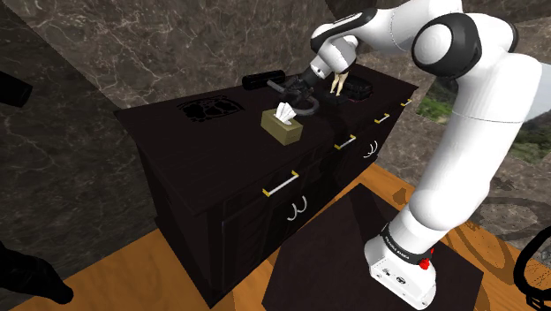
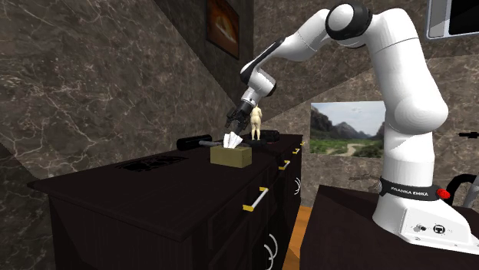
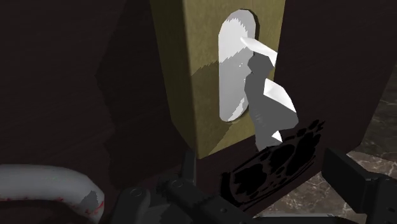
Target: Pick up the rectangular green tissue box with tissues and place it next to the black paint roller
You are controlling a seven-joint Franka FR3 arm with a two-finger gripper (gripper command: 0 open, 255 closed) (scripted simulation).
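Note:
An olive-green tissue box stands in the middle of a dark dresser top, with white tissue sticking out of its top slot. The black paint roller lies behind it near the wall. My gripper hovers above the box's far end, between box and roller, touching neither. In the wrist view the tissue box lies lengthwise ahead of the gripper, whose fingers stand apart with nothing between them.
A small pale figurine stands on the dresser past the gripper. A flat dark patterned object lies on the top toward the shoulder view's left. Drawer handles line the front. Marble wall behind.

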